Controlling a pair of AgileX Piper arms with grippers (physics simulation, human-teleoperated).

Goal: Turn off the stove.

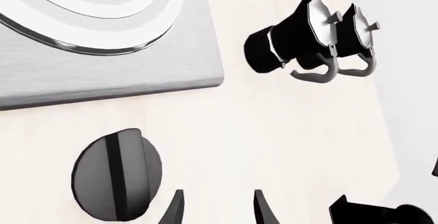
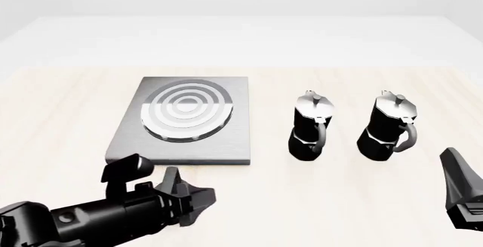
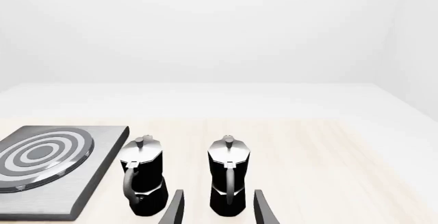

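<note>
The stove is a square brushed grey plate (image 2: 226, 145) with a round burner (image 2: 186, 111) of silver rings; it also shows as the plate (image 1: 137, 75) in the left wrist view and the plate (image 3: 96, 172) in the right wrist view. Its black ridged knob (image 1: 116, 175) lies on the table just in front of the plate. My left gripper (image 1: 217, 211) is open, its fingers empty and just beside the knob, which is not between them. In the front view the left gripper (image 2: 190, 193) partly hides the knob. My right gripper (image 3: 217, 211) is open and empty, at the front right (image 2: 462, 185).
Two black-and-silver moka pots (image 2: 311, 125) (image 2: 390, 127) stand upright to the right of the stove, side by side. They also show as pots (image 3: 143, 183) (image 3: 229, 183) ahead of the right gripper, and as pots (image 1: 308, 34) in the left wrist view. Pale wooden tabletop (image 2: 340, 202).
</note>
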